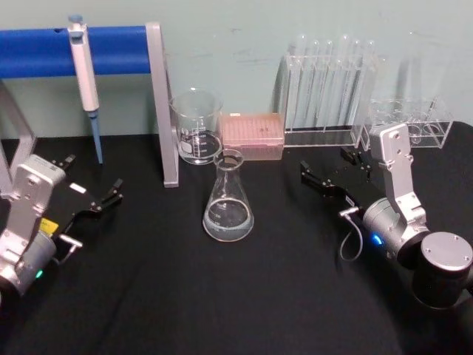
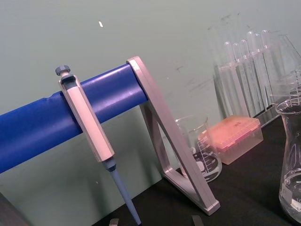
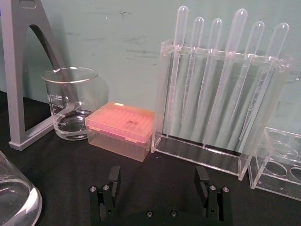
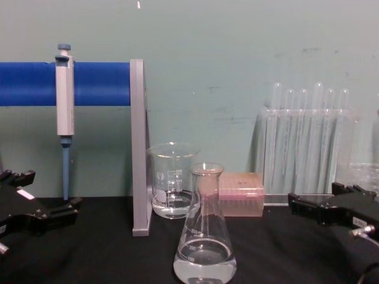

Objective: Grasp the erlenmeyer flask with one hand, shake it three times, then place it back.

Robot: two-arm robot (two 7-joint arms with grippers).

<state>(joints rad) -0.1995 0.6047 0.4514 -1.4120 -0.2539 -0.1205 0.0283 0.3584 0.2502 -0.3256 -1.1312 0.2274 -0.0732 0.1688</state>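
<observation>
Flask stands upright on the black worktop, a little clear liquid in its base, just in front of the beaker and the pink tip box. Nothing touches it. In the chest view its base runs off the lower edge; the left wrist view cuts it at the frame's edge, and the right wrist view catches only a curved slice of its glass.

The right gripper lies low over the worktop, well apart from the flask on its right side, jaws spread with nothing between them; the right wrist view shows both fingers parted and pointing toward the rack of test tubes. The left gripper sits near the worktop's left edge, jaws also parted and empty, though its fingertips are dark against the cloth and hard to trace.

A pipettor hangs on the blue bar of the stand behind. At far right an empty tube rack is partly hidden behind the right arm.
</observation>
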